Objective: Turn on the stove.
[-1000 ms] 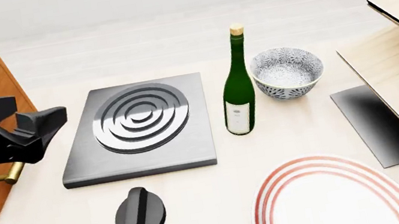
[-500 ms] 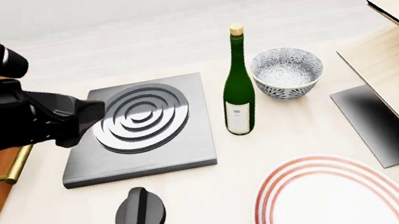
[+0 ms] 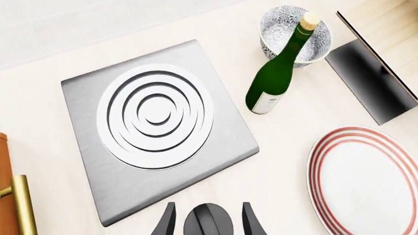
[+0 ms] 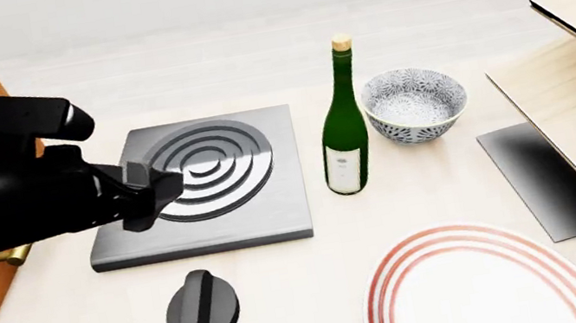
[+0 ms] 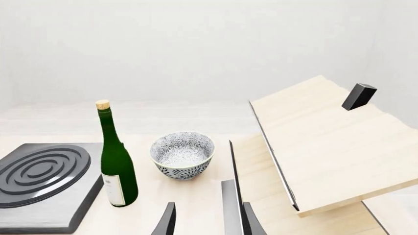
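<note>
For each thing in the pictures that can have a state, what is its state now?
stove: flat on the table, nothing on its burner.
knob: untouched, apart from both grippers.
bottle: upright, corked.
bowl: upright, empty.
plate: flat, empty.
left gripper: open, above the knob.
right gripper: open, holding nothing.

The bottle [image 4: 343, 130] label's print (too small) is unreadable.

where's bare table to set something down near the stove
Bare patches: between the stove and the plate, right of the knob; and behind the stove toward the back wall. It is crowded right of the stove, where the bottle and bowl stand close, and the left hand hangs over the stove's left side.
</note>
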Controlling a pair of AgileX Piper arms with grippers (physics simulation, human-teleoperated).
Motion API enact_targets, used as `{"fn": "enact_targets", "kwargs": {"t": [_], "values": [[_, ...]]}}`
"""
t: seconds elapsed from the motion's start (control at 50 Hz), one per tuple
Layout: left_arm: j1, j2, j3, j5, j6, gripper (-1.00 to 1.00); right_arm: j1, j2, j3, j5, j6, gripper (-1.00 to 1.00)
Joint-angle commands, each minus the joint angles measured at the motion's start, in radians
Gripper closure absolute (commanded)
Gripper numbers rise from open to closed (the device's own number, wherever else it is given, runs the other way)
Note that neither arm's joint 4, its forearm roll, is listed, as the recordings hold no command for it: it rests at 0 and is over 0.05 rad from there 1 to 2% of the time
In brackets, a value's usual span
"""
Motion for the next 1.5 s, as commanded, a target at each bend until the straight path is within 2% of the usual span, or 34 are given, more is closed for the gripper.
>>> {"fn": "enact_targets", "kwargs": {"t": [0.02,0.16,0.52,0.76,1.5], "values": [[-0.001,0.031,0.04,-0.042,-0.018,-1.0,0.0,0.0,0.0,0.0,0.0,-1.0],[-0.012,0.062,0.075,-0.086,-0.03,-1.0,0.0,0.0,0.0,0.0,0.0,-1.0],[-0.027,0.147,0.09,-0.161,-0.053,-1.0,0.0,0.0,0.0,0.0,0.0,-1.0],[0.002,0.207,0.139,-0.243,-0.045,-1.0,0.0,0.0,0.0,0.0,0.0,-1.0],[0.018,0.327,0.197,-0.369,-0.064,-1.0,0.0,0.0,0.0,0.0,0.0,-1.0]]}}
